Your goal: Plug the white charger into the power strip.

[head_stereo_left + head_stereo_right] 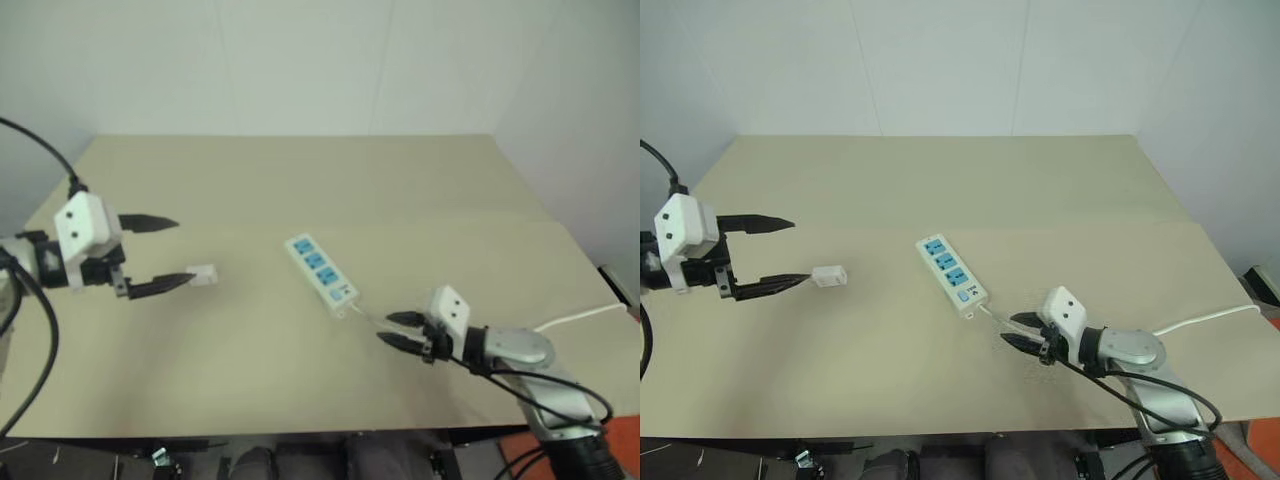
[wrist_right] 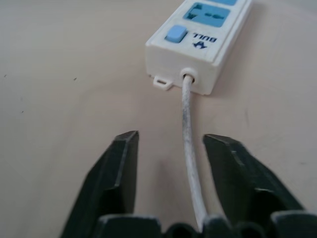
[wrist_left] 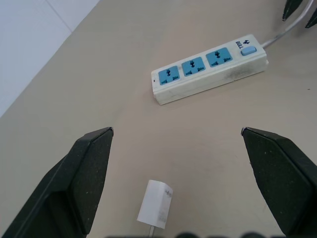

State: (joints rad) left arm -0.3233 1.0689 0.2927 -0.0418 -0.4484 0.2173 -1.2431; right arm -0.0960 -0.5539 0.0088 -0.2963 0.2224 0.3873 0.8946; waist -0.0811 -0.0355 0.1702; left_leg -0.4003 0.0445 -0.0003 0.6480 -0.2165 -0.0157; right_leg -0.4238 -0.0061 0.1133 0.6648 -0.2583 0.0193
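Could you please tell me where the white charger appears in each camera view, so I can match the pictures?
Left eye view: white charger left of centre, at the left claw's lower fingertip.
Right eye view: left of centre, likewise.
Left wrist view: bottom centre, between the open fingers.
Right wrist view: not in it.
Shared landmark: the power strip, whose cord runs between the right claw's fingers.

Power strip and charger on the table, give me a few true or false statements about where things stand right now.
1. The white charger is plugged into the power strip. False: it lies apart on the table.
2. All three blue sockets are empty. True.
3. The left gripper stands open, with the charger near its fingertips. True.
4. The right gripper is clamped on the strip's body. False: its fingers stand open around the thin white cord behind the strip.
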